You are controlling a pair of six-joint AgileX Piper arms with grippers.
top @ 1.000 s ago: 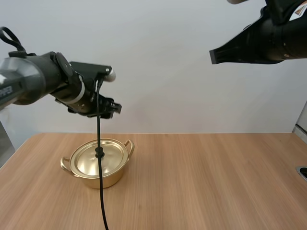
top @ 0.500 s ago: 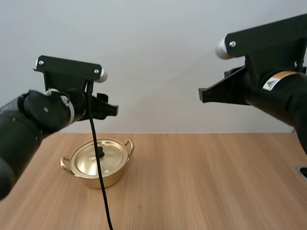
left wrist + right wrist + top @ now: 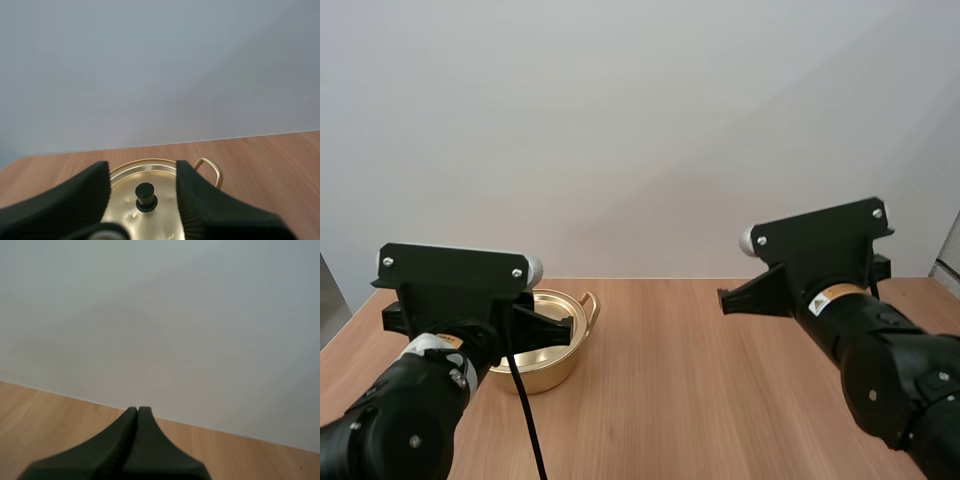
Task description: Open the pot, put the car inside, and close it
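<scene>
Hovering near the pot (image 3: 548, 372), the left gripper (image 3: 142, 169) holds its fingers apart, the knob (image 3: 145, 196) showing between them. The pot stands closed at 10 o'clock on the table (image 3: 720, 380). The right gripper (image 3: 137, 412) has its fingers pressed together.

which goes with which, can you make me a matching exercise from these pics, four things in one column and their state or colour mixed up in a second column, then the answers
Column one
1. left gripper
2. right gripper
3. knob
4. table

Column two
A. black, upright at the middle of the gold lid
B. open, fingers apart, facing the pot
C. light wood, with the pot standing on it
D. shut, fingers together as one dark wedge

Pairs: 1-B, 2-D, 3-A, 4-C
</scene>
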